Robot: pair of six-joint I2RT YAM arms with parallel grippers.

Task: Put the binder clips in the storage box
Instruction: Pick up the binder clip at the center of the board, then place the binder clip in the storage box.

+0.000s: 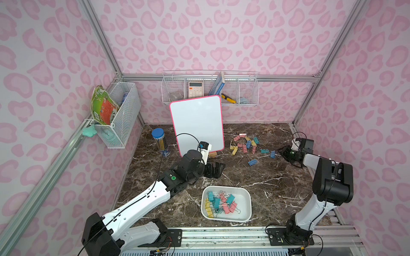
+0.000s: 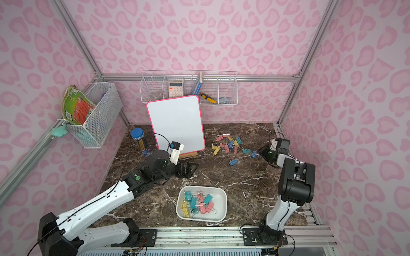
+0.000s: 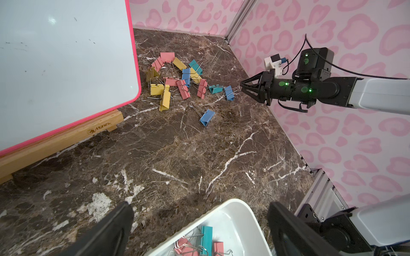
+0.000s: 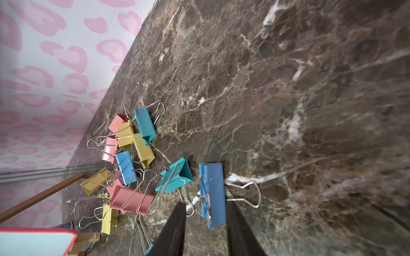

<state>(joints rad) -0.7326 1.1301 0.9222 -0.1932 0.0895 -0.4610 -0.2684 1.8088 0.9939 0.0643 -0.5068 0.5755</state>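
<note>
storage box (image 1: 243, 210) at 6 o'clock on the table (image 1: 266, 181): shallow white tray, rounded corners, raised rim. Inside it is a heap of binder clips (image 1: 219, 202) with pastel folded bodies and silver wire handles. Roughly ten, teal/pink/yellow, overlapping so no exact count.

left gripper (image 1: 216, 170) at 11 o'clock from the box, jaws wide apart, holding nothing.

Further back at 1 o'clock, loose pile (image 3: 177, 82) beside the whiteboard (image 1: 197, 124). I count 5 pink, 5 yellow, 2 teal, 1 blue, some stacked.

Two more blues: stray blue clip (image 3: 207, 117) at 5 o'clock from the pile, end blue clip (image 4: 211, 188) at its 3 o'clock edge.

right gripper (image 3: 242, 86) straddles the end one, fingers apart, gap visible on one side, not clamped.
</note>
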